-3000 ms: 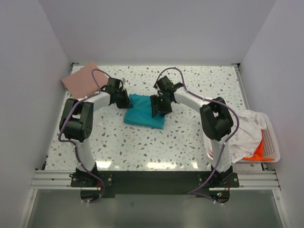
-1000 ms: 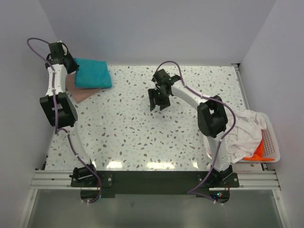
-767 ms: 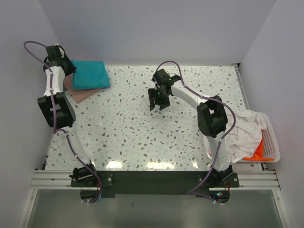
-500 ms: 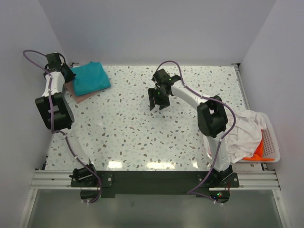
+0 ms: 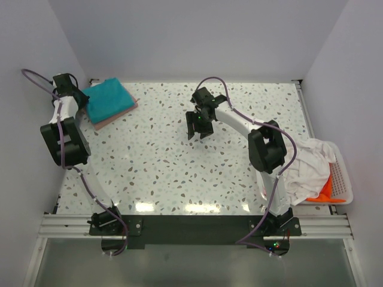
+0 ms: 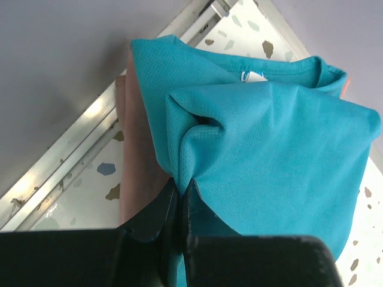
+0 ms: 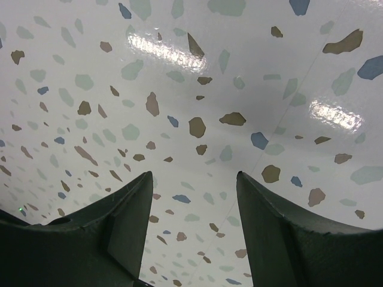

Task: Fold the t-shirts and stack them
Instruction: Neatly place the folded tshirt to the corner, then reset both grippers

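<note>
A folded teal t-shirt (image 5: 108, 100) lies on top of a folded dusty pink t-shirt (image 5: 114, 118) at the table's far left corner. My left gripper (image 5: 76, 97) is shut on the teal shirt's left edge; in the left wrist view the fingertips pinch a fold of teal cloth (image 6: 263, 155) at the left gripper (image 6: 179, 186), with pink cloth (image 6: 134, 173) beneath. My right gripper (image 5: 198, 133) hangs open over bare table near the middle; the right gripper (image 7: 194, 174) holds nothing. White t-shirts (image 5: 305, 167) and an orange t-shirt (image 5: 326, 192) sit heaped in the basket.
A white slotted basket (image 5: 342, 179) stands at the table's right edge, beside the right arm's base. Walls close in on the left, back and right. A metal rail (image 6: 66, 155) runs along the table's edge next to the stacked shirts.
The left arm carried the teal shirt from the table's middle to the far left and lowered it onto the pink shirt. The right gripper stayed still.
</note>
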`<action>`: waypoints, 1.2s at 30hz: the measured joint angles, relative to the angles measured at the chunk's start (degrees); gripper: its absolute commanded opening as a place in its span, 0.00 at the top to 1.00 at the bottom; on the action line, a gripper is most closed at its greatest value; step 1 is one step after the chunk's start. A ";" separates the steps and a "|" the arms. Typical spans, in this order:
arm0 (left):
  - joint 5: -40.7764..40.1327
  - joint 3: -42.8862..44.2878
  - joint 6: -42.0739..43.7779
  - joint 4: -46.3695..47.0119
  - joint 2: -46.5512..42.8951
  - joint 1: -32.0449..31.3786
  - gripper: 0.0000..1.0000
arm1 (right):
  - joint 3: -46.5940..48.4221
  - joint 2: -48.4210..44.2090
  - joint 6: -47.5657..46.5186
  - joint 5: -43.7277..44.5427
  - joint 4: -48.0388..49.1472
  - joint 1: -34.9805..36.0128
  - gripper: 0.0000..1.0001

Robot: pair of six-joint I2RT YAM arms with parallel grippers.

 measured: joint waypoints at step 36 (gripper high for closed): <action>-15.06 -36.59 7.17 8.83 -37.22 -14.25 0.00 | -16.41 -13.84 0.87 7.69 10.88 0.07 0.37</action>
